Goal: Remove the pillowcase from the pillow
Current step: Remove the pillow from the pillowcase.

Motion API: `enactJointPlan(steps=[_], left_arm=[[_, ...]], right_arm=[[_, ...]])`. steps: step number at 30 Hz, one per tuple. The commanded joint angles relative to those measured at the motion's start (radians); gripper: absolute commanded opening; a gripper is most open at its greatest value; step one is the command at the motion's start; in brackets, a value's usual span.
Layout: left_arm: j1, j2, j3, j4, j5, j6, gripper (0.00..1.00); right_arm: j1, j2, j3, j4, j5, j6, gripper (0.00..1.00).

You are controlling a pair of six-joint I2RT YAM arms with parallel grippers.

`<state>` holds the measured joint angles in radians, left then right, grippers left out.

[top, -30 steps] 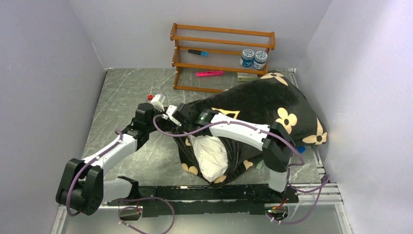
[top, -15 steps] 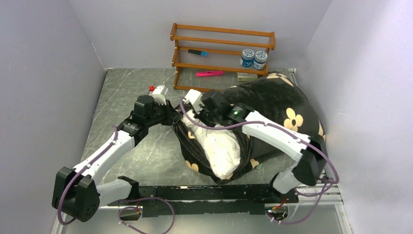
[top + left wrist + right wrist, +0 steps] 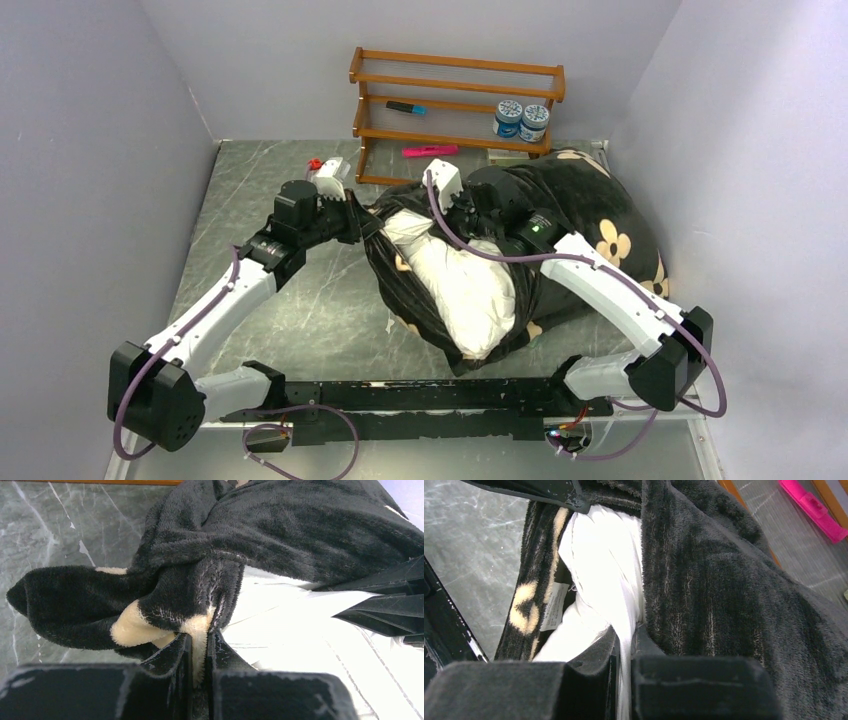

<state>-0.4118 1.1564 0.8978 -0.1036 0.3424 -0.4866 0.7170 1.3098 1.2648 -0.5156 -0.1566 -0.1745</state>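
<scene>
No brand or wording can be read anywhere. The two jars (image 3: 508, 118) (image 3: 534, 122) on the wooden rack (image 3: 455, 68) at the top centre of the overhead view carry blue-and-white labels, but the print is too small to make out. In the right wrist view a small white tag (image 3: 555, 605) with faint grey print sits left of centre against the inside of the cover; its text is also illegible.

The left gripper (image 3: 200, 645) is closed on the pillowcase (image 3: 560, 200). At the bottom centre of the left wrist view, a fold of black plush with a cream patch is pinched between its two dark fingers. In the overhead view this grip is at the left edge of the cover's open mouth, left of centre.

The right gripper (image 3: 624, 645) is clamped on the pillow (image 3: 470, 290). A bunched strip of white fabric runs down between its fingers at the bottom centre of the right wrist view, with black plush pressed against the right side.

The pillowcase lies in the centre right of the overhead view on the grey marbled table (image 3: 260, 190). The pillow sticks out of its mouth toward the lower centre, partly bare. A pink marker (image 3: 430, 151) lies at the foot of the rack, and a blue-and-black one (image 3: 406, 107) rests on a shelf.
</scene>
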Motion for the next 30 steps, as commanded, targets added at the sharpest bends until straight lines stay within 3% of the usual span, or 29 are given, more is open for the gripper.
enactJointPlan(steps=[1,6,11,19,25,30], left_arm=[[0.079,0.032,0.015,-0.166,-0.282,0.071,0.13],[0.079,0.022,-0.009,-0.082,-0.152,0.027,0.3],[0.079,0.016,-0.027,-0.068,-0.148,0.007,0.41],[0.069,0.041,-0.009,-0.11,-0.186,0.008,0.43],[-0.027,0.052,-0.01,-0.097,-0.235,-0.045,0.42],[-0.035,-0.07,0.059,-0.151,-0.378,-0.072,0.65]], right_arm=[[-0.111,-0.128,0.01,-0.085,0.133,-0.035,0.0],[-0.112,-0.15,-0.023,-0.051,0.08,-0.03,0.0],[-0.115,-0.151,-0.015,-0.038,0.079,-0.032,0.0],[-0.116,-0.159,0.001,-0.014,0.023,-0.015,0.0],[-0.117,-0.151,0.028,0.009,-0.029,0.006,0.0],[-0.117,-0.126,0.031,-0.013,-0.025,0.008,0.0]])
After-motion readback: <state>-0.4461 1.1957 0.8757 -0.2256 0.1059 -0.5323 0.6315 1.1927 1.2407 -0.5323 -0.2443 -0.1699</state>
